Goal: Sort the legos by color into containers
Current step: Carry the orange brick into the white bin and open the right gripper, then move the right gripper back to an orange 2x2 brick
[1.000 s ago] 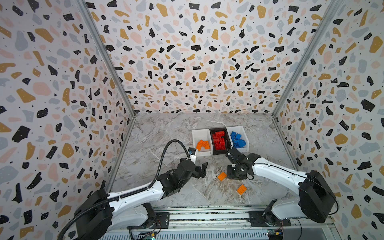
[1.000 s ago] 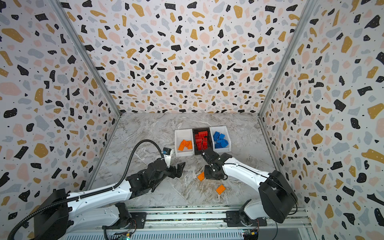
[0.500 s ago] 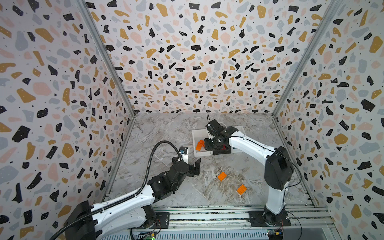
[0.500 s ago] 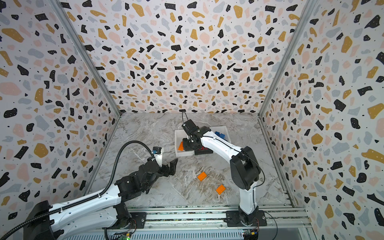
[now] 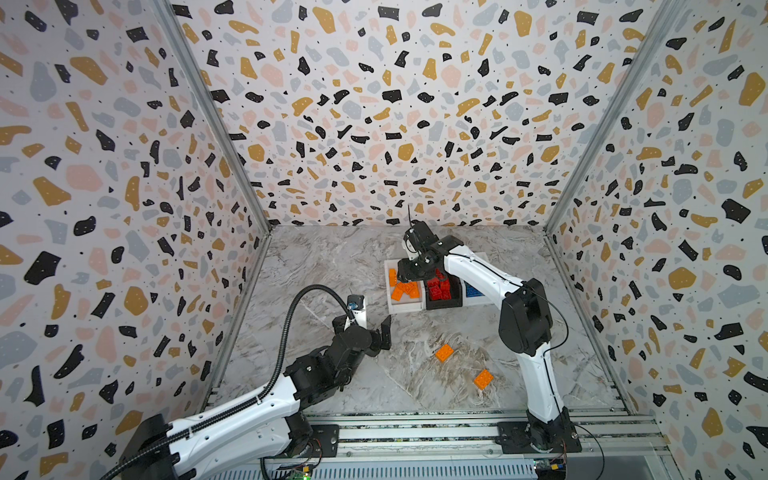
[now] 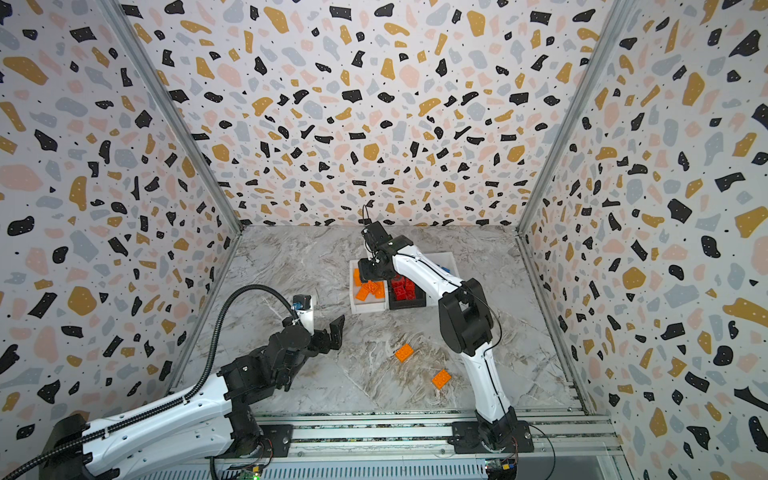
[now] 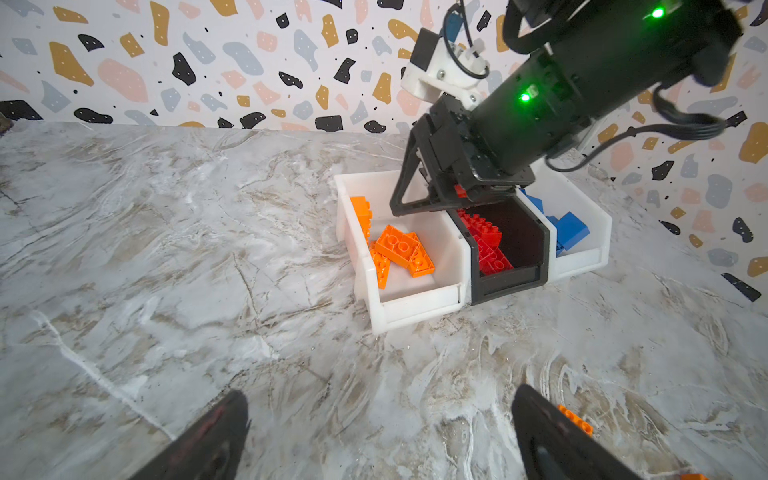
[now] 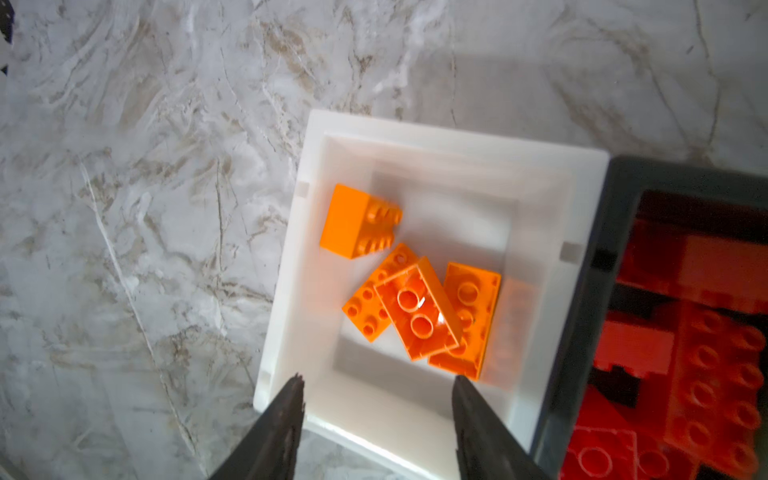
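Blue legos (image 5: 473, 291) — largely behind the right arm (image 5: 478, 270), black bin (image 8: 590, 324) cut off

1. The desk (image 5: 332, 266) has a marble look in both top views: grey-white, with brownish veins running across it.
2. The back wall (image 5: 395, 104) carries a terrazzo print of black, ochre, pink and grey flecks on white (with tiny black dots between them).
3. The left wall (image 5: 83, 208) and the right wall (image 5: 685, 208) bear the same print and meet the desk along its side edges.
4. A bare metal post (image 5: 217, 124) stands in the left rear corner, and a second post (image 5: 601, 124) in the right rear corner.
5. Slotted aluminium rails (image 5: 415, 432) run along the desk's near edge.
6. Just below them lies a perforated grille strip (image 5: 415, 471), with a small green light (image 5: 305, 478) beside it.
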Controlling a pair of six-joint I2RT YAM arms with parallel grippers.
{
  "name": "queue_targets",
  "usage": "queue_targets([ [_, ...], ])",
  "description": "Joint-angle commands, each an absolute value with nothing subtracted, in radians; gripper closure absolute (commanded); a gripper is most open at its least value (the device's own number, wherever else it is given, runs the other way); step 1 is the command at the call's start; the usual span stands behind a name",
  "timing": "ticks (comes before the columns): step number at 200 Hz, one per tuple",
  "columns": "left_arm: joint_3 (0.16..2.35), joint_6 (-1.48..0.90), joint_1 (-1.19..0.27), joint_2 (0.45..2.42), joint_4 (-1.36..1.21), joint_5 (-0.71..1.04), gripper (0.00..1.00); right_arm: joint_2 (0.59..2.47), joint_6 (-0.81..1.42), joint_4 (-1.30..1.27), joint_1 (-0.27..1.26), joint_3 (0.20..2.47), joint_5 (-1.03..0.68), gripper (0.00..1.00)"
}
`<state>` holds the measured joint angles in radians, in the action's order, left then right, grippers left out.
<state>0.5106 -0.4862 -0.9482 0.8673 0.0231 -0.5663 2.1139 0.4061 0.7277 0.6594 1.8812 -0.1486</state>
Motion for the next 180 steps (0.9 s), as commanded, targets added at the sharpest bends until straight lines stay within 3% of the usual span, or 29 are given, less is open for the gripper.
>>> queue_targets([
  [1,0.48,-0.471,-0.944,0.881,-0.045,-0.561,0.0,1.923,0.38,0.76,0.673,1.706,-0.153,0.36],
  [53,0.449,-0.484,-0.965,0.951,-0.11,-0.443,0.0,1.596,0.392,0.7,0.675,1.234,-0.163,0.3],
  [79,0.403,-0.53,-1.028,0.924,-0.136,-0.468,0.0,1.504,0.389,0.655,0.676,1.083,-0.182,0.21],
  [110,0.372,-0.584,-1.126,0.903,-0.14,-0.524,0.0,1.48,0.364,0.621,0.683,0.991,-0.204,0.18],
  [180,0.36,-0.684,-1.287,0.92,-0.116,-0.656,0.0,1.517,0.292,0.558,0.716,0.924,-0.233,0.2],
])
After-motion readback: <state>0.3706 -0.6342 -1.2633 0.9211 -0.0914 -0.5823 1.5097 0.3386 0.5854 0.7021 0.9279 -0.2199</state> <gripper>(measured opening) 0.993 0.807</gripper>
